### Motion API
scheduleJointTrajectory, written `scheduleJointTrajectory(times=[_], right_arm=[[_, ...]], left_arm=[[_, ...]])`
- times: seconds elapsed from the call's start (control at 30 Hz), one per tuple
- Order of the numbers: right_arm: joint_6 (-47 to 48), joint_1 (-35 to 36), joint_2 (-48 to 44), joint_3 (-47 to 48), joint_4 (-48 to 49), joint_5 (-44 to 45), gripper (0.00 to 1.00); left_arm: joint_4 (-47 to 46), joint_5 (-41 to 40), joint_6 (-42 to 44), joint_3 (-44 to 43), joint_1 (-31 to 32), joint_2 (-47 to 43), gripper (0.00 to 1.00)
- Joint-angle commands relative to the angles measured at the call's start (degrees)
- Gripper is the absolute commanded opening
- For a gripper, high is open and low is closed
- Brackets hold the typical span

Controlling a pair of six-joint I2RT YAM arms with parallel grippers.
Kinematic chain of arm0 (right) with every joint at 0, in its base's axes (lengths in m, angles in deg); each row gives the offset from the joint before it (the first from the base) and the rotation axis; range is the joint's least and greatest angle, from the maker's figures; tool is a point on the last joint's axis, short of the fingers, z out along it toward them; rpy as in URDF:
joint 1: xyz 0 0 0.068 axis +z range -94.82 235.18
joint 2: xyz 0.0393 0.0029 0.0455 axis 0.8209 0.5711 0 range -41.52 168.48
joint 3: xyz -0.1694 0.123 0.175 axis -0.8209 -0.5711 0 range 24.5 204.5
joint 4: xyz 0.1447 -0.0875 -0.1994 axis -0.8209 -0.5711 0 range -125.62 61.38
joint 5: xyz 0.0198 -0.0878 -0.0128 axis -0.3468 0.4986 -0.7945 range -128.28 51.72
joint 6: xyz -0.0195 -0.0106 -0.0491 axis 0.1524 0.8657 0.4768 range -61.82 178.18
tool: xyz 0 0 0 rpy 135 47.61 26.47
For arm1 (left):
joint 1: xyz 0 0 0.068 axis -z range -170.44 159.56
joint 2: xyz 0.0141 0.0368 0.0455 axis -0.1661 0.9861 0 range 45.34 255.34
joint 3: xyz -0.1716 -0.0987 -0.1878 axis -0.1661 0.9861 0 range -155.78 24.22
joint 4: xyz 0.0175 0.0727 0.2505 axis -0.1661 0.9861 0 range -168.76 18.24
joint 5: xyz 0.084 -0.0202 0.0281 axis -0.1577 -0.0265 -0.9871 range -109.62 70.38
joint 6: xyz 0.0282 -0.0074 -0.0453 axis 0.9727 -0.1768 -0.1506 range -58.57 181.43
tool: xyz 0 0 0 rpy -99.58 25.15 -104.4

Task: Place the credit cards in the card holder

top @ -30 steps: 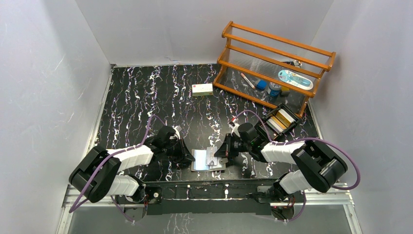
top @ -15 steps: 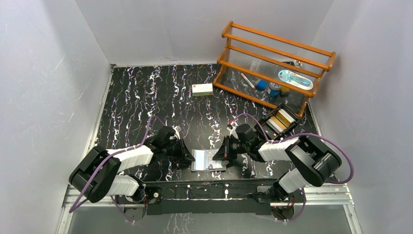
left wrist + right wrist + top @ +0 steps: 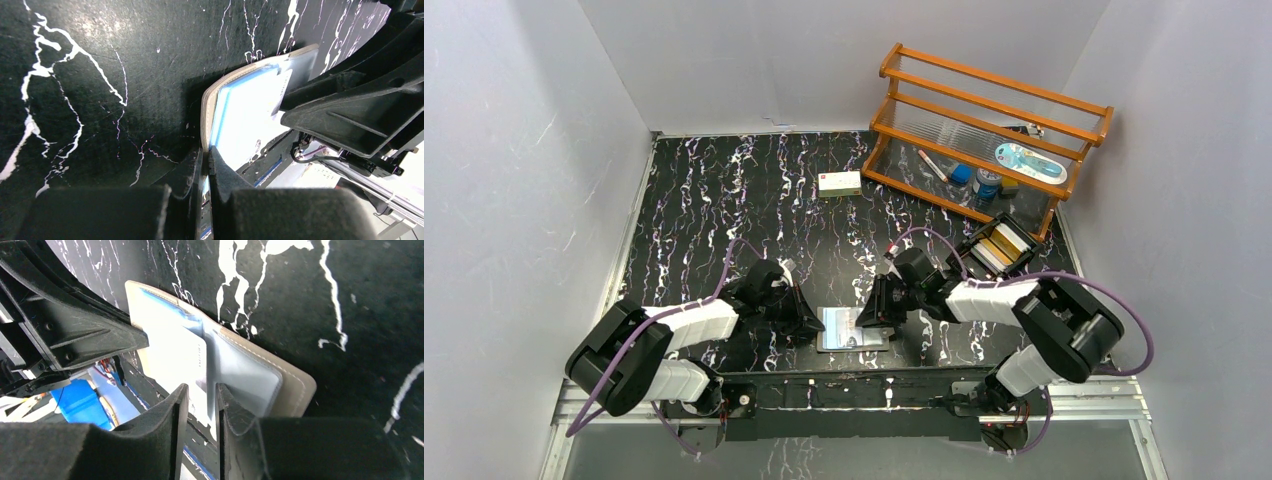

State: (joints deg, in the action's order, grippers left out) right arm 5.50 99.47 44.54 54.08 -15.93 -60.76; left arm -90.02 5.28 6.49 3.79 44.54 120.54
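Observation:
The card holder [image 3: 852, 328] lies open near the table's front edge, grey-taupe outside and light blue inside. My left gripper [image 3: 809, 324] is shut on its left edge, as the left wrist view shows with the holder [image 3: 240, 120] pinched at the fingertips [image 3: 206, 159]. A pale credit card [image 3: 192, 362] sits partly inside the holder [image 3: 280, 385]. My right gripper [image 3: 201, 402] hovers at the card's near end, jaws a little apart, the card's edge beside the right finger. More cards, one tan, lie in a black tray [image 3: 999, 248].
A white box with a red mark [image 3: 839, 183] lies at mid-table. A wooden rack [image 3: 984, 140] with small items stands at the back right. White walls close in both sides. The two grippers are close together over the holder.
My right gripper has opened a little, over the holder's right half, and the card lies further in. The left gripper has kept still on the holder's edge.

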Motion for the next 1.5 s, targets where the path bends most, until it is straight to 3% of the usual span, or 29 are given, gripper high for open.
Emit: scheduleJointTrajectory(times=[0.0, 0.17, 0.3, 0.37, 0.47, 0.57, 0.87, 1.13, 1.47], right_arm=[[-0.1, 0.1, -4.1, 2.6, -8.6, 5.5, 0.35], [-1.1, 1.2, -5.1, 2.9, -8.9, 6.6, 0.44], [-2.2, 2.9, -4.0, 3.0, -7.1, 6.8, 0.44], [-2.5, 3.5, -2.8, 3.4, -6.2, 6.7, 0.41], [-2.4, 4.7, -1.3, 5.0, -4.7, 5.6, 0.27], [-2.6, 6.2, -0.1, 6.8, -4.9, 6.2, 0.23], [-4.4, 8.8, 4.3, 8.8, -5.2, 6.6, 0.25], [0.6, 8.6, -0.4, 10.5, -13.7, 12.1, 0.31], [5.2, 6.9, -1.7, 9.4, -15.0, 14.4, 0.19]], left_arm=[[-0.4, 0.5, 0.2, 1.0, 0.0, 0.1, 0.0], [-0.7, 0.8, 0.2, 1.0, 0.0, 0.4, 0.0], [-0.5, 0.4, 0.2, 0.9, 0.1, 0.1, 0.0], [-0.7, 0.5, 0.1, 0.8, 0.1, 0.1, 0.0], [-0.4, 0.2, 0.1, 0.7, 0.1, 0.2, 0.0], [-0.3, 0.0, 0.2, 0.5, 0.1, 0.7, 0.0], [-0.5, 0.2, 0.0, -0.5, 0.4, 1.6, 0.0], [0.7, 0.1, 0.2, -0.7, 0.5, 0.3, 0.0], [2.6, 0.9, 1.1, -2.1, 0.5, -2.2, 0.0]])
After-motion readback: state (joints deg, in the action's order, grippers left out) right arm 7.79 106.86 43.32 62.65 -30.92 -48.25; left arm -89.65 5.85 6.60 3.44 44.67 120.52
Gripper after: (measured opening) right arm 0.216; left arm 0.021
